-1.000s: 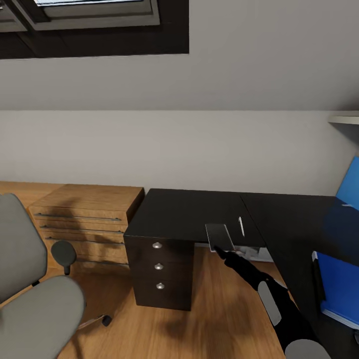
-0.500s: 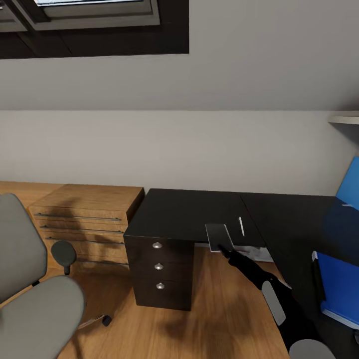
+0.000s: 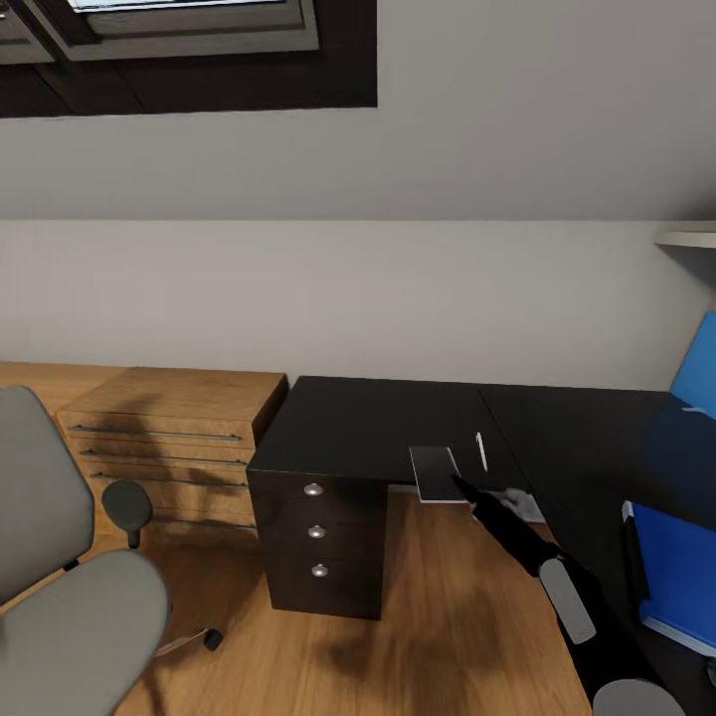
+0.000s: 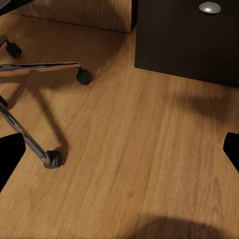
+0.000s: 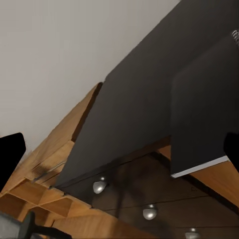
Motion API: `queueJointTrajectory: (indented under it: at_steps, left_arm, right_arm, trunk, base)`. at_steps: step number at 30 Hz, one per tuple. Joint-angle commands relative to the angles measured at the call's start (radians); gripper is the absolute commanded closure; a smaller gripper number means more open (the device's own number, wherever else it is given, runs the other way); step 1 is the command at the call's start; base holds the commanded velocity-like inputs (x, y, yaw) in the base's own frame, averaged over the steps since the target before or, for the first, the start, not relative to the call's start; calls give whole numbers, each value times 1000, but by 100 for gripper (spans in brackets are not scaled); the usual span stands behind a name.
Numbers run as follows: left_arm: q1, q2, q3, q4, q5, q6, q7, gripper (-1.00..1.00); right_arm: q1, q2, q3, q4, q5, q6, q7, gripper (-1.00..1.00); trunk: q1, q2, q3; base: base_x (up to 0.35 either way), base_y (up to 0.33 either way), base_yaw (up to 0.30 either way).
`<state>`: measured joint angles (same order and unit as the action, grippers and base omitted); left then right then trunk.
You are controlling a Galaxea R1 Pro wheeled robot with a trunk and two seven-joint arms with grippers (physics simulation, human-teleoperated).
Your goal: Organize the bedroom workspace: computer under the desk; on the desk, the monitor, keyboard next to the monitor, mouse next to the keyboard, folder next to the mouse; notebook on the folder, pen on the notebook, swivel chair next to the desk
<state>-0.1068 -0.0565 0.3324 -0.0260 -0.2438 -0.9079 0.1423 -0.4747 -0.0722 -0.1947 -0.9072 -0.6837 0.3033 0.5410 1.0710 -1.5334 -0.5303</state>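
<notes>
The small grey notebook lies on the black desk, overhanging its front edge. The thin white pen lies just beside it. My right gripper reaches up from below to the notebook's near right corner. In the right wrist view the right gripper is open, its fingertips wide apart, with the notebook and its white page edge close ahead. The blue folder lies on the desk at the right. The grey swivel chair stands at the left. My left gripper hangs open over the floor.
A light-wood dresser stands left of the desk's dark drawer unit. A pale grey box partly shows under the desk behind my arm. The chair's chrome base and casters spread over the wood floor. A blue back panel rises at the right.
My right arm has shifted to the right, and the gripper tip has gone from the notebook's front edge to its right front corner. Notebook and pen have not moved.
</notes>
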Motion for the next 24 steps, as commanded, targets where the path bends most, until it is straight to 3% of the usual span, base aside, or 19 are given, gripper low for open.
queueJointTrajectory:
  at_steps: [1, 24]
  left_arm:
    - [-1, 0, 2, 0, -11, -2, 10, -100]
    - [-1, -3, 2, 0, -11, -2, 9, -100]
  right_arm:
    - [2, -1, -2, 0, -16, 12, 2, -100]
    - [25, 1, -3, 89, -54, 28, 23, -100]
  trunk:
    - [0, -1, -1]
    - [0, -1, -1]
  base:
    - [0, 0, 0]
    - [0, 0, 0]
